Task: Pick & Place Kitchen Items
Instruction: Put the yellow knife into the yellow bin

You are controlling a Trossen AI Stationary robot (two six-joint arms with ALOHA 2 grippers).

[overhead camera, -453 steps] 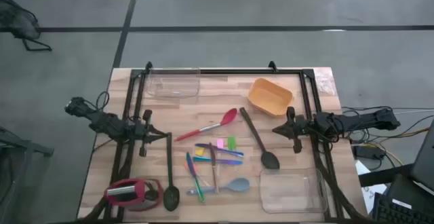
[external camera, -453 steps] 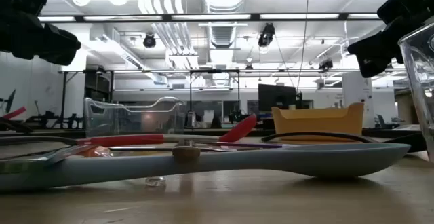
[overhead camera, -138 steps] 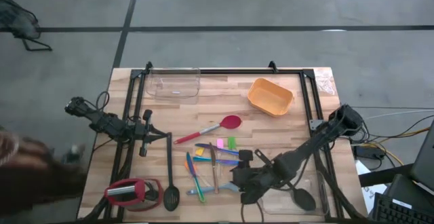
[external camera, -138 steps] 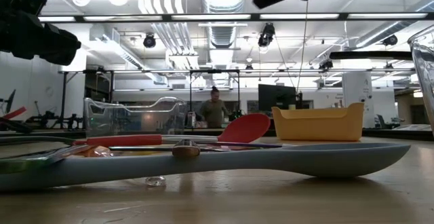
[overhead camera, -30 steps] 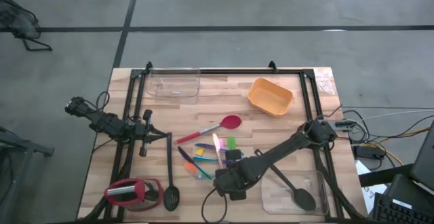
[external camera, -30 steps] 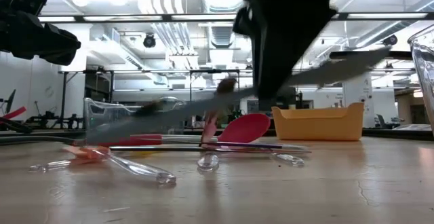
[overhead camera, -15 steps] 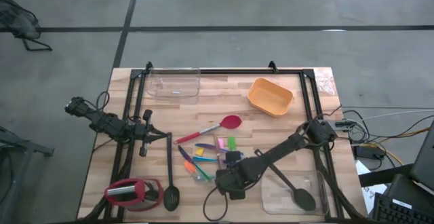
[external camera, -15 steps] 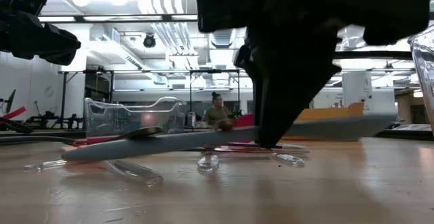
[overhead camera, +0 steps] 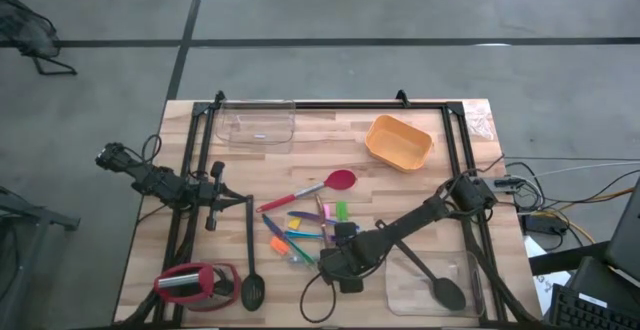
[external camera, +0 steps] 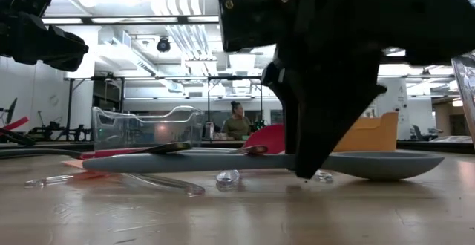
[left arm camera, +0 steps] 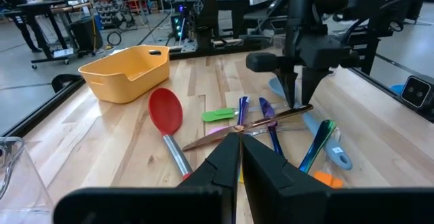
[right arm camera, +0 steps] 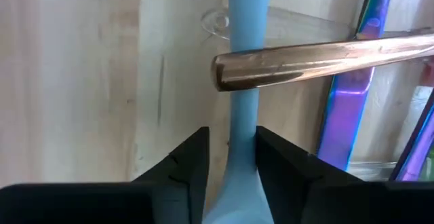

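The grey-blue spoon [external camera: 252, 161] lies flat on the table near its front edge, and a copper-coloured stick [right arm camera: 325, 58] rests across its handle. My right gripper [right arm camera: 230, 142] points down over it, open, one finger on each side of the handle close to the bowl. Blue, green and purple sticks [overhead camera: 300, 232] and small coloured pieces lie beside it. The red-headed spatula [overhead camera: 310, 188] lies farther back. One black spoon [overhead camera: 250, 260] lies at the near left. Another [overhead camera: 430, 280] lies in the clear tub. My left gripper [left arm camera: 239, 149] waits shut at the table's left side. My right gripper straddles the grey-blue spoon's handle [right arm camera: 243, 115] from above, fingers across it. A gap shows between one finger [right arm camera: 198, 149] and the handle. Whether the other finger [right arm camera: 268, 149] touches it, I cannot tell. The spoon lies on the table.
An orange tub [overhead camera: 398, 142] stands at the far right and a clear tub [overhead camera: 255, 125] at the far left. A second clear tub [overhead camera: 460, 295] sits at the near right. A squat red-and-black object [overhead camera: 190, 285] sits at the near left. A person [external camera: 237, 120] stands in the room behind.
The grey-blue spoon hung tilted above the table in my right gripper a second ago. It has come down, levelled out, and now lies flat on the table. My right gripper has gone down with it and stayed over the same spot.
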